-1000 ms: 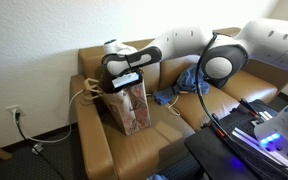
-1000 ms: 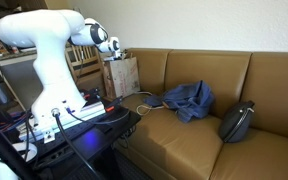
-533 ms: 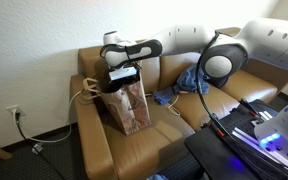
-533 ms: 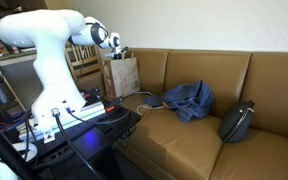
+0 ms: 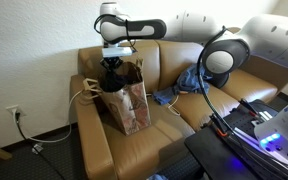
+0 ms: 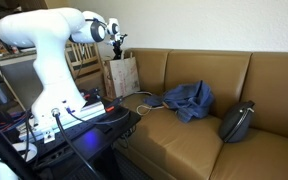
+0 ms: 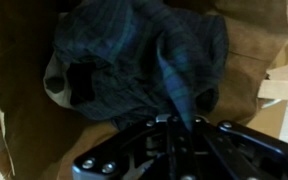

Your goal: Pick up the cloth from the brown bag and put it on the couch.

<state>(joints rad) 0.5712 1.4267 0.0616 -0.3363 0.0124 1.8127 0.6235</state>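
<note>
- One arm, one hand, and it's sitting straight above the one brown bag.
- One dark plaid cloth is the thing to move. The hand is pinched down on a bunched-up bit of it, and in the wrist view the fabric gathers right up to where the fingers meet.
- The cloth hangs from the hand with most of it still below the bag's rim. Its bottom end is inside the bag, not clear of the rim.
- In the wrist view there's brown paper to either side of the cloth, so it's pretty tight at the sides.
- One couch. The bag stands upright on its end seat, just beside the armrest and close to the backrest.
- One more heap of fabric, a blue one, lies further along the couch and not far from the bag.
- One dark pouch-looking thing sits just past the blue heap in an exterior view.
- Open room: there's a short strip of bare seat between the bag and the blue heap. There's also bare cushion in front of the heap and between it and the pouch.
- One wall outlet is low down beside the couch, with a cord running from it.
</note>
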